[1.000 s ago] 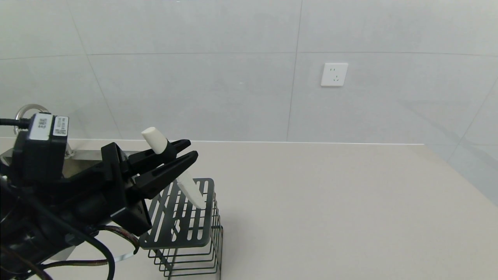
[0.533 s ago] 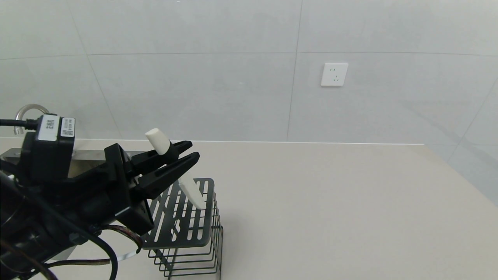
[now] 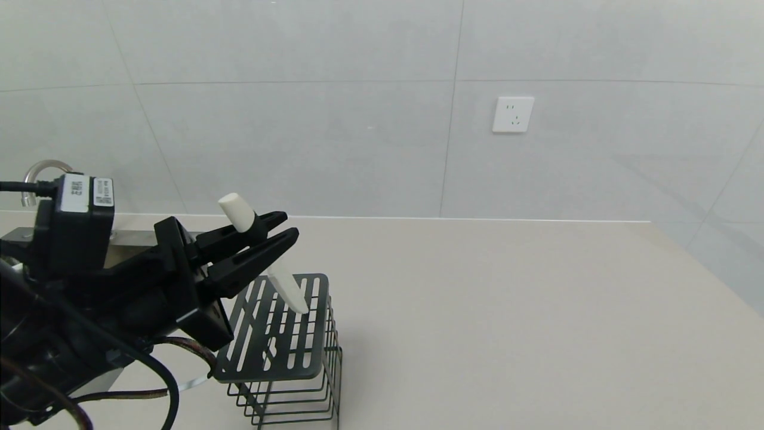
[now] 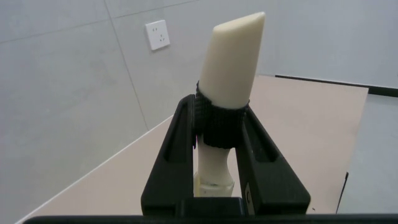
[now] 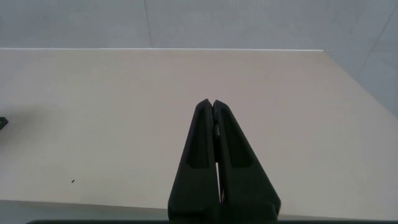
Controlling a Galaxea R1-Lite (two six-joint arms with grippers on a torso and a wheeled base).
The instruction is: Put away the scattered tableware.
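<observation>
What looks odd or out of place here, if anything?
Only the white utensil: the left gripper clamps it mid-length at a slant, with its lower end over the slotted top of the dark rack rather than stowed. I can't tell whether it touches the rack. Nothing looks spilled or broken.

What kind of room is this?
Probably a kitchen: there's a beige countertop, a tiled wall with a socket, a faucet, and a dark dish rack.
</observation>
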